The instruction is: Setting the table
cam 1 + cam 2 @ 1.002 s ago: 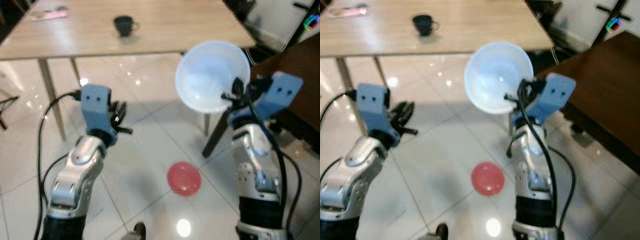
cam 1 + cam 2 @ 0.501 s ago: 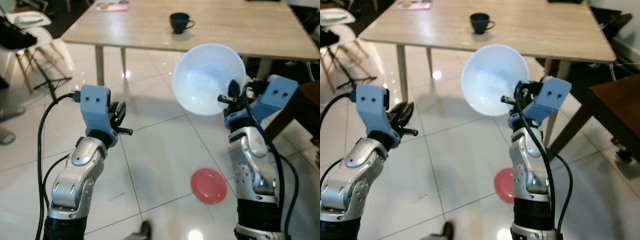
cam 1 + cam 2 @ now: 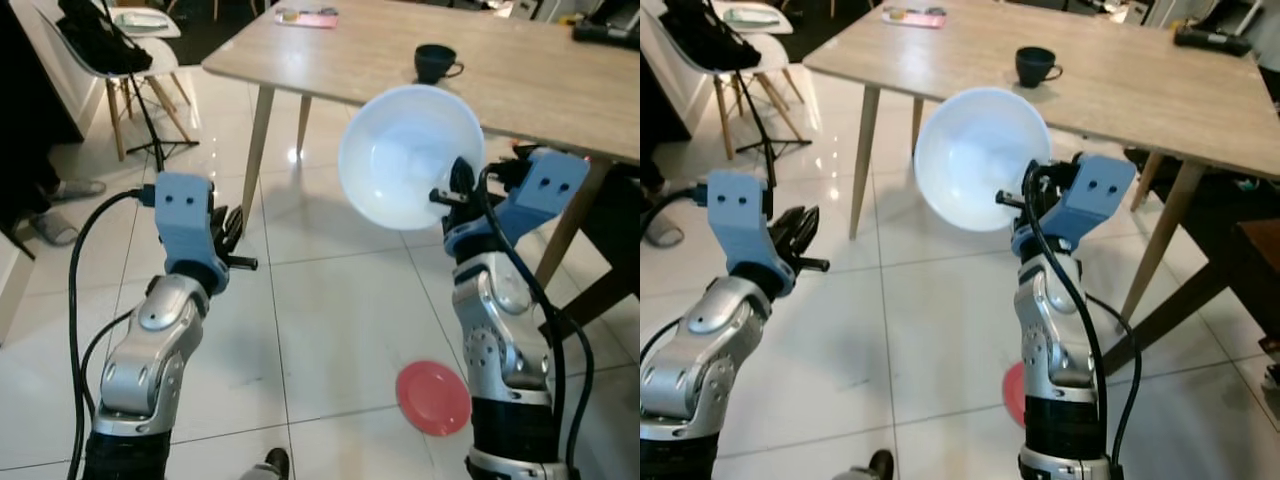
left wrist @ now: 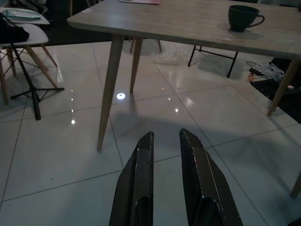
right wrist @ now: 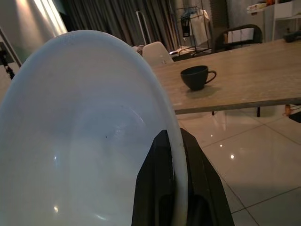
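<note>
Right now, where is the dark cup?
The dark cup stands on the light wooden table ahead, beyond the white bowl that the right gripper holds by its rim.

- The two head views look forward and down from above both arms, onto the tiled floor (image 3: 330,330) and the near edge of the counter (image 3: 560,90); the arms rise from the lower corners.
- They share almost the whole scene: bowl (image 3: 410,155), cup (image 3: 1036,65), white chair (image 3: 120,45).
- The left wrist view looks low along its jaws across the floor, toward the counter's legs and the cup (image 4: 243,17), which is well off.
- The right wrist view sits very near the bowl (image 5: 84,141), looking past its rim to the counter (image 5: 244,80) and cup (image 5: 196,76) beyond.
</note>
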